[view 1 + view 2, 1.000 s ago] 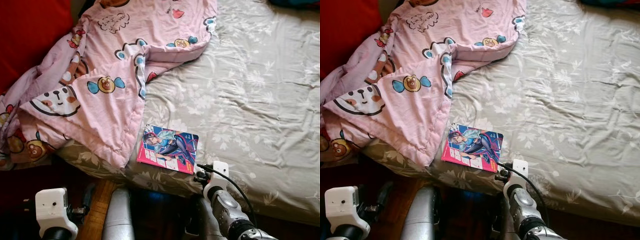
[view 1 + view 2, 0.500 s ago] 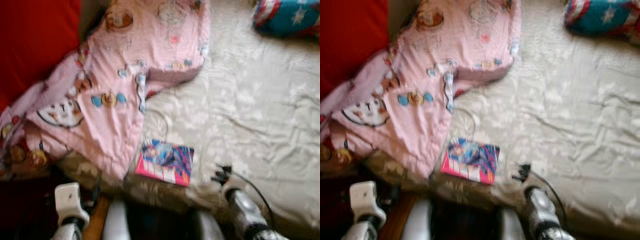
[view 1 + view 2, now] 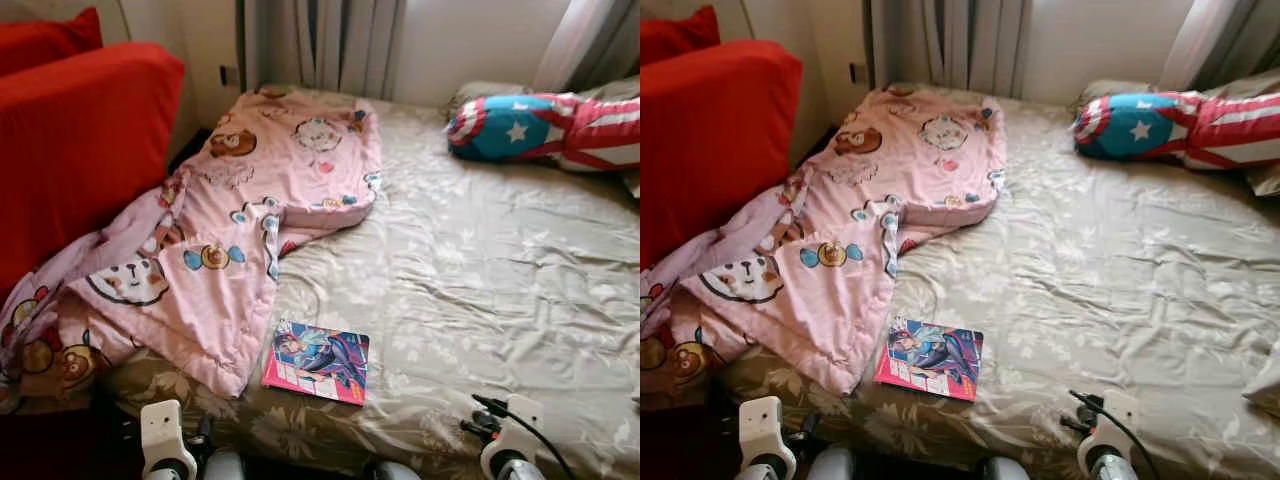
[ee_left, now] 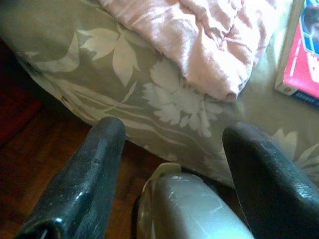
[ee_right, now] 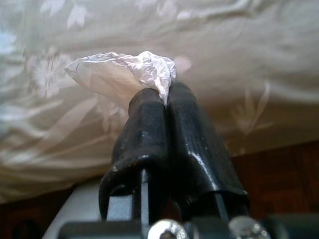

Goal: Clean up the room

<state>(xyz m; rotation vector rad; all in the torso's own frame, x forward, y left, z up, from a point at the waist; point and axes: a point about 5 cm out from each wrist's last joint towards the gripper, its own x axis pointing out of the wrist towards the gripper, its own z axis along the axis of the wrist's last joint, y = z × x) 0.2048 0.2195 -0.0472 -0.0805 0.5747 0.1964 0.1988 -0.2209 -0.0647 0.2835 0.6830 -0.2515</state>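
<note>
We hold a crumpled white tissue wad (image 5: 124, 72) pinched between the closed black fingers of our right gripper (image 5: 167, 97), low at the near edge of the bed with the grey-green leaf-patterned sheet (image 3: 480, 260). Our left gripper (image 4: 174, 139) hangs with its fingers spread wide and nothing between them, below the bed's near corner beside the hanging pink cartoon-bear quilt (image 3: 240, 240). A colourful glossy comic book (image 3: 317, 361) lies flat on the sheet just beside the quilt's edge, and a blue, red and white star-printed pillow (image 3: 540, 125) rests at the far side across the bed from the red sofa-like cushion block (image 3: 70, 140).
</note>
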